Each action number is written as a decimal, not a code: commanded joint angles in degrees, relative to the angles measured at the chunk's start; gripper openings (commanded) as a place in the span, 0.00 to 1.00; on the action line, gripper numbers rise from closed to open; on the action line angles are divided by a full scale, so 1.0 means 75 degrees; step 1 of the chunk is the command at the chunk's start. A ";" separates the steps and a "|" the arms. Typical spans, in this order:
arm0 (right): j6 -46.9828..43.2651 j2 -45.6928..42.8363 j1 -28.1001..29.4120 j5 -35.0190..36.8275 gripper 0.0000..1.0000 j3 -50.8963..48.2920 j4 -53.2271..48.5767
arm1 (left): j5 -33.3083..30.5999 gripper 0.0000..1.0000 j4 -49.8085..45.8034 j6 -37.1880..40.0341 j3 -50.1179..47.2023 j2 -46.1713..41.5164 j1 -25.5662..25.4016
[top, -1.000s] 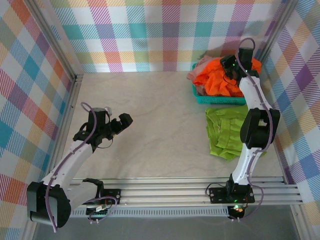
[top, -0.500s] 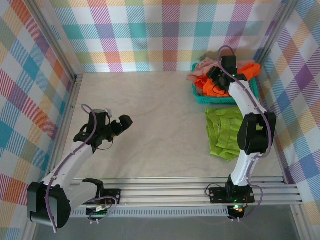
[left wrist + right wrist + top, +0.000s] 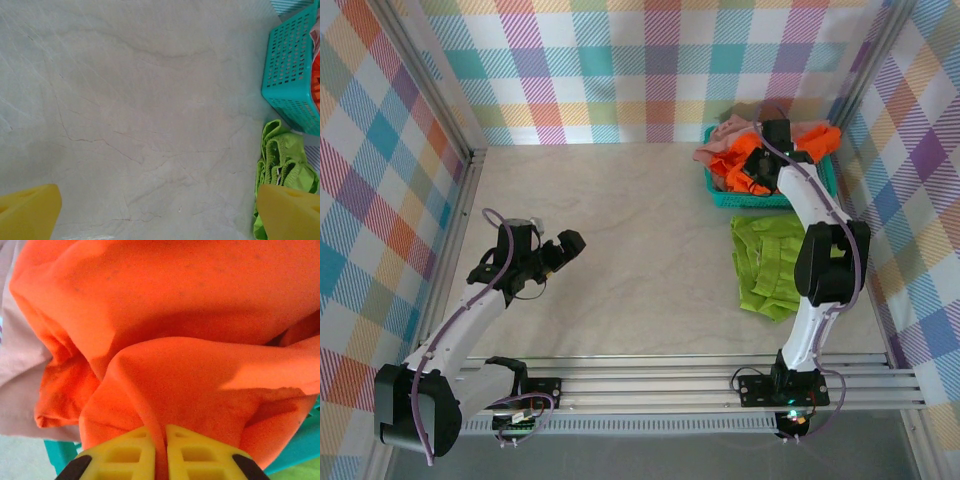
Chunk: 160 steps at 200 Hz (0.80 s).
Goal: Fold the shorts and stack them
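Note:
The orange shorts [image 3: 740, 158] lie bunched in the teal basket [image 3: 752, 199] at the back right. My right gripper [image 3: 160, 442] is shut on a fold of the orange shorts [image 3: 175, 315], its yellow fingers [image 3: 127, 452] pinching the cloth between them. The pink shorts [image 3: 720, 134] hang over the basket's far left corner and show as pale fabric [image 3: 17, 360] at the left of the right wrist view. The lime green shorts [image 3: 775, 262] lie folded on the table in front of the basket. My left gripper [image 3: 560, 246] hovers open over the left of the table, nothing between its fingers [image 3: 27, 210].
The teal basket [image 3: 292, 75] and green shorts [image 3: 282, 157] sit at the right edge of the left wrist view. Plaid walls enclose the table on three sides. A metal rail runs along the near edge by the arm bases.
My right gripper has dropped from above the basket's right side toward its middle and closed on a fold of the orange shorts. The left arm has not moved.

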 commanded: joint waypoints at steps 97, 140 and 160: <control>-0.1372 -0.2517 0.1347 -0.0342 0.00 0.2233 0.1075 | 0.0037 1.00 0.0060 -0.0162 -0.0096 -0.0509 0.0070; -0.2234 -0.2685 0.2465 -0.0903 0.00 0.3053 0.1209 | 0.0036 1.00 -0.0064 -0.0144 0.0016 -0.0647 0.0071; -0.2650 -0.2319 0.3337 -0.1105 0.00 0.3757 0.0888 | -0.0006 1.00 -0.0157 -0.0097 0.0113 -0.0786 0.0074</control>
